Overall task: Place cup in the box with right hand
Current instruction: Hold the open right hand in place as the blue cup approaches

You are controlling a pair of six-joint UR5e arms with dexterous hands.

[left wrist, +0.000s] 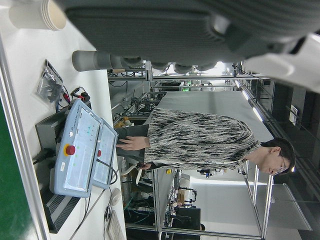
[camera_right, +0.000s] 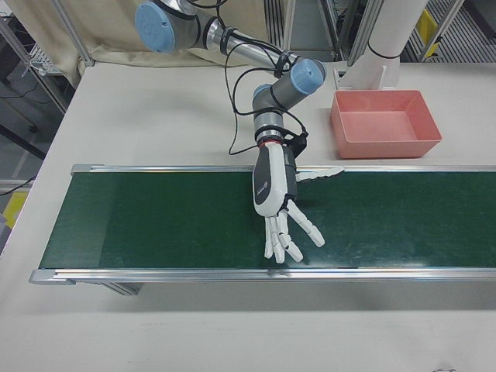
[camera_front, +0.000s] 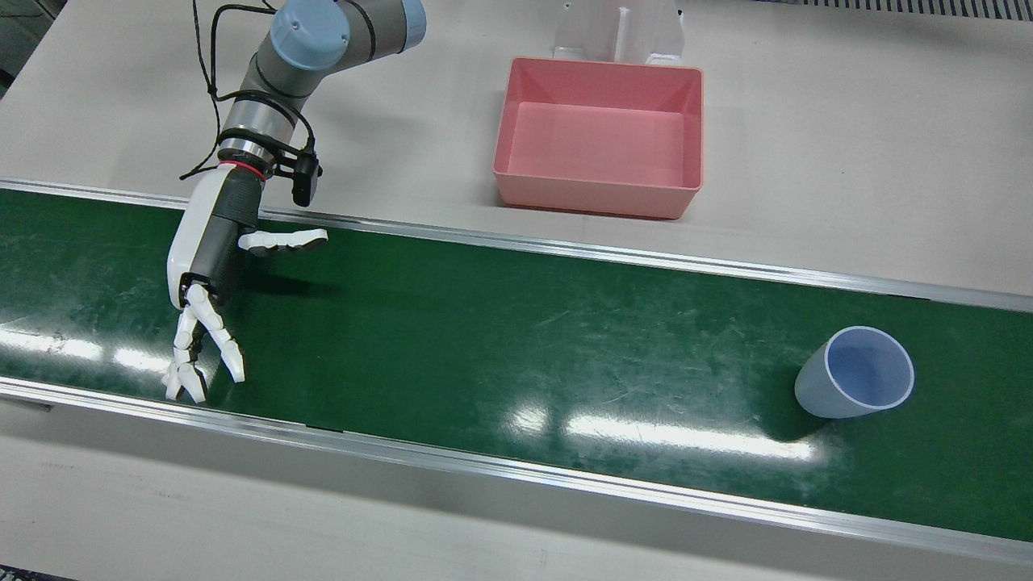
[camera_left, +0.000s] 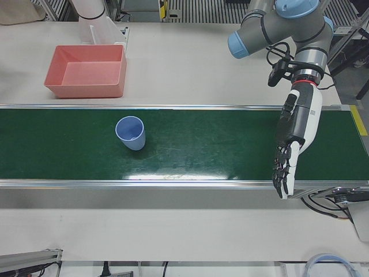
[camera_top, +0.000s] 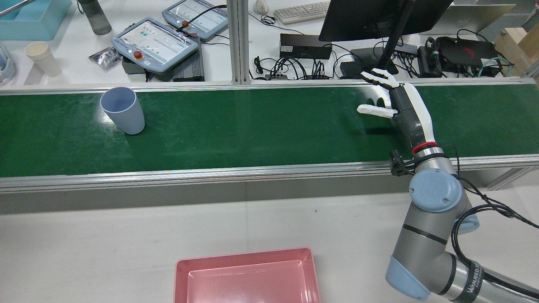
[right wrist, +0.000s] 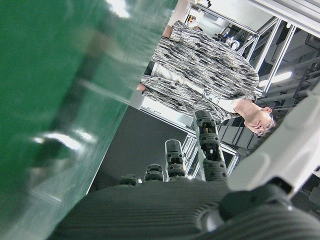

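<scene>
Rear view's bottom edge cuts off the box point(camera_top: 246, 260)

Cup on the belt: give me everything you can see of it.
The cup is a pale blue-grey tumbler, plastic by the look, tapering to a narrower base. It stands upright, mouth up and empty, on the green belt, toward the robot's left end. Nothing but the belt touches it. The right hand hovers open far along the belt; the pink box sits off-belt, empty.

Front view overhead, rear view high behind, both sharing green belt point(camera_front: 516, 339), hand views sideways
</scene>
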